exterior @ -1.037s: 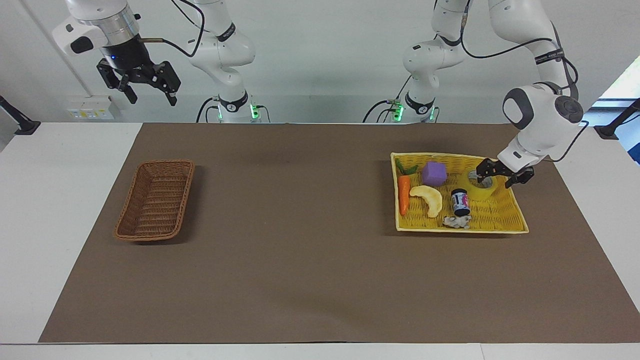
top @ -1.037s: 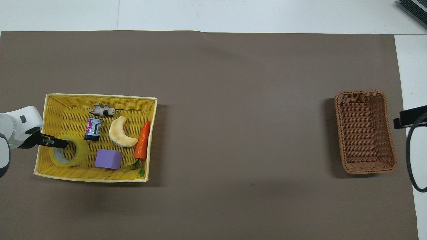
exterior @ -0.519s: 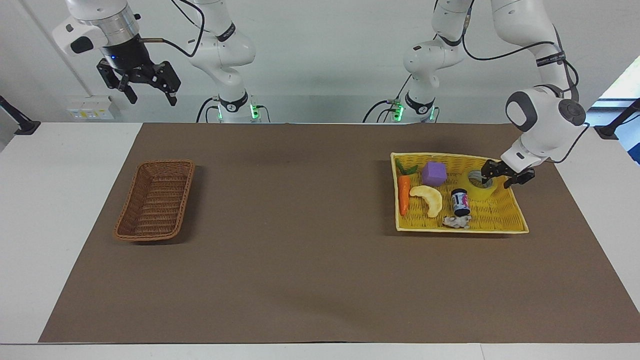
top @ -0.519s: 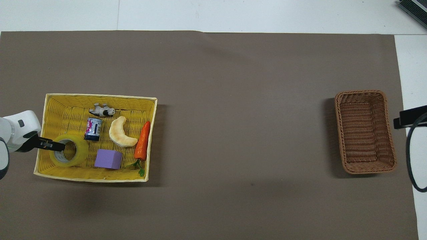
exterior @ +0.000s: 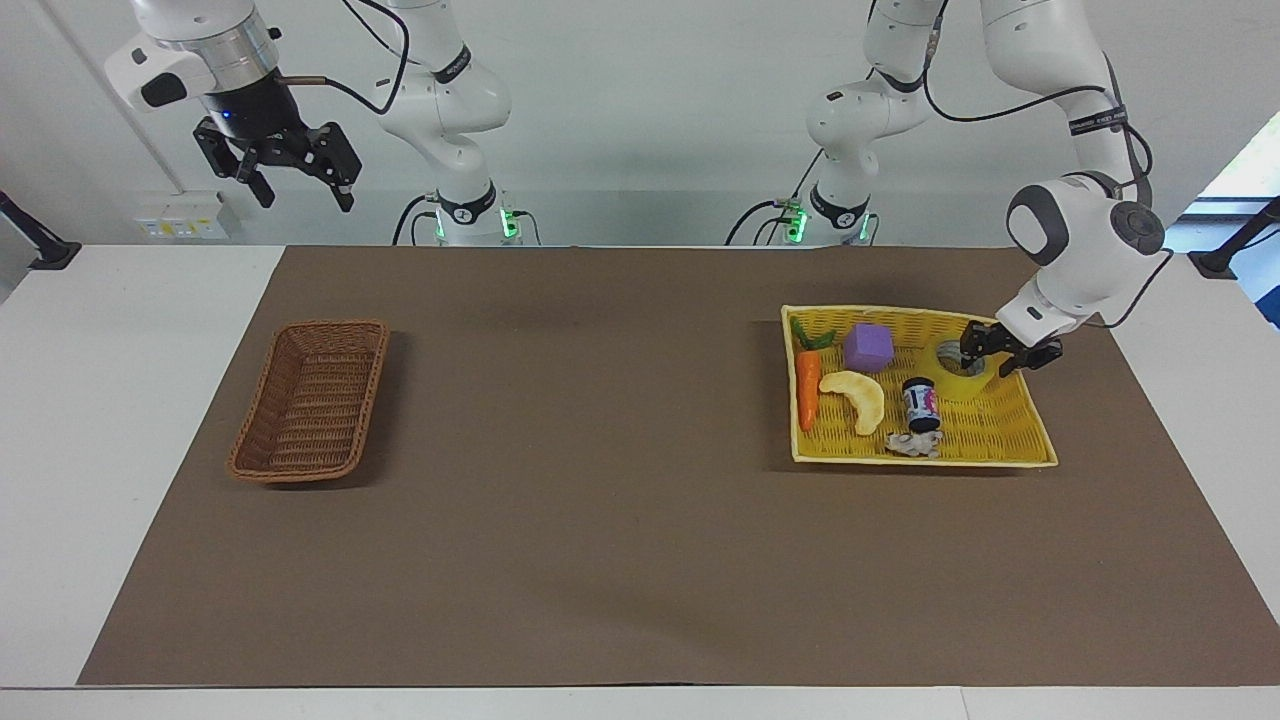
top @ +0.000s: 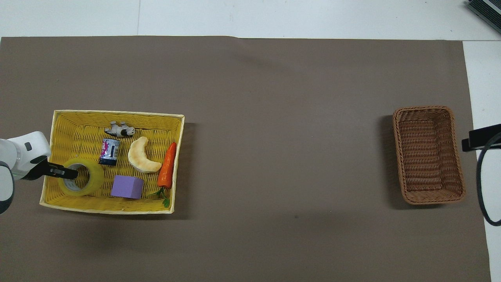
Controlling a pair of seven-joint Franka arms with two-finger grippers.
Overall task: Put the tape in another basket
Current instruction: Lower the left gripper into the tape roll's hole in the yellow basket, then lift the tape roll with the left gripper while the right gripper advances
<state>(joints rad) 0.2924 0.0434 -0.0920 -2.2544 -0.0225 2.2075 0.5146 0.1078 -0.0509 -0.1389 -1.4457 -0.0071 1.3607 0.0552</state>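
Observation:
The tape lies flat in the yellow tray-basket, at the corner toward the left arm's end of the table and nearer the robots. My left gripper is down at it, open, with one finger in the core and one outside the roll's wall. In the overhead view the gripper reaches over the tray's rim onto the tape. The dark brown basket stands empty toward the right arm's end, also in the overhead view. My right gripper waits open, high above the table's edge near that basket.
The yellow tray also holds a purple cube, an orange carrot, a pale crescent, a small can and a grey toy animal. A brown mat covers the table between the baskets.
My left gripper has drawn back slightly toward the tray's rim and its fingers have come a little closer together around the tape's wall. The tape and the right arm have not moved.

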